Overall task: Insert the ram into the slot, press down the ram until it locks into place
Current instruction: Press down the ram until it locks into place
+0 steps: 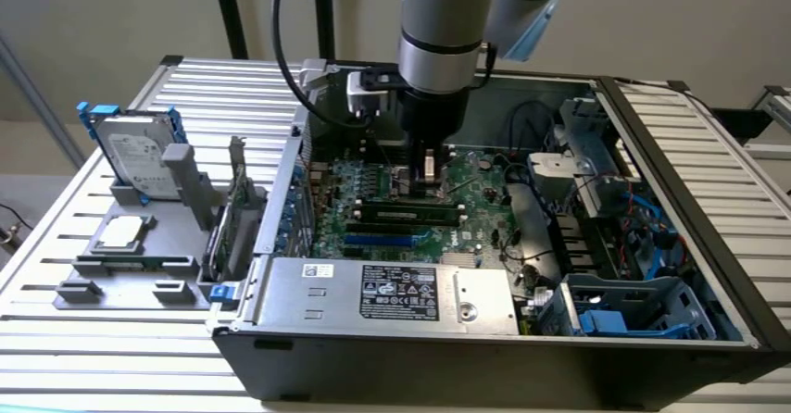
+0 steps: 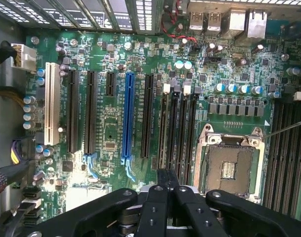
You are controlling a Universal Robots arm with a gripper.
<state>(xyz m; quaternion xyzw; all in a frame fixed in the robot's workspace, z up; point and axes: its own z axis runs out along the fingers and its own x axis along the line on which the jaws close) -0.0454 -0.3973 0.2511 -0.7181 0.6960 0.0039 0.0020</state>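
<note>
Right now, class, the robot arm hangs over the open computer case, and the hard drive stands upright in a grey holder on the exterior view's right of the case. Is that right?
Not quite. The hard drive stands upright in the grey holder on the exterior view's left of the computer case, not its right. The exterior view shows this. The arm does hang over the open case.

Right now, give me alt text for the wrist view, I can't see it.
A black claw hangs over a green motherboard in an open computer case. Black memory slots lie ahead of it, between a blue slot and the empty processor socket.
</note>
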